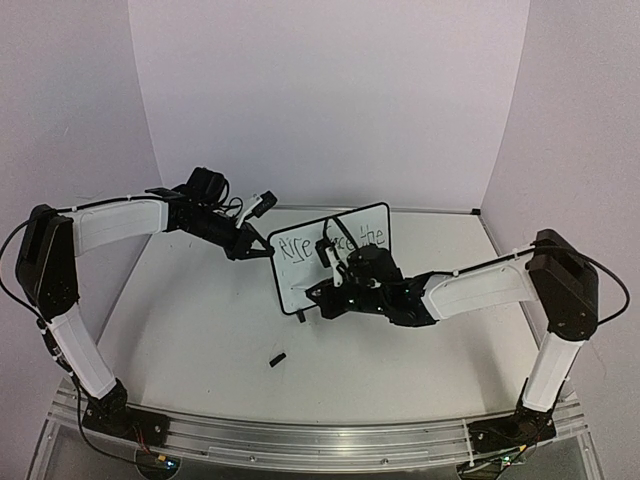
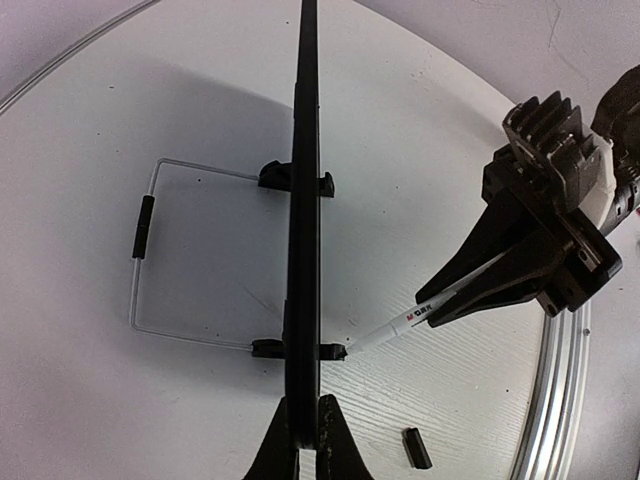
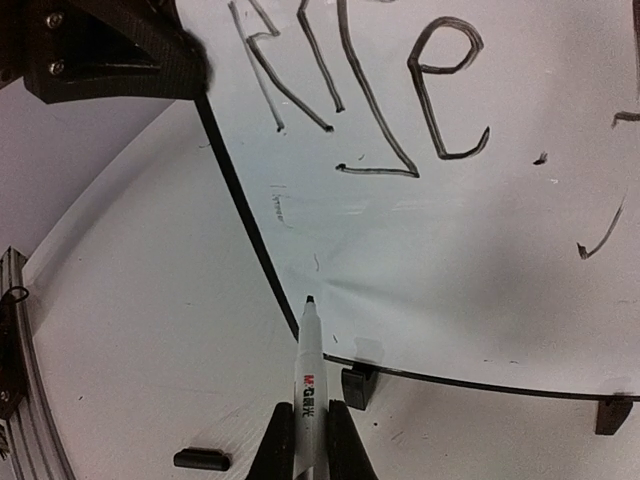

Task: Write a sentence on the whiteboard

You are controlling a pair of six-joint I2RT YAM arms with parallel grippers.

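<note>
The board stands upright on its feet; the left gripper is clamped on the board's left edge; the right gripper, in front of the board, pinches a marker, tip right by the board's lower left corner; the sentence on the board starts "Rise", the rest partly hidden; a cap lies before the board.

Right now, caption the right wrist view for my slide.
Right hand holds a white marker, tip at the lower corner of the whiteboard, below the sentence starting Rise.
</note>
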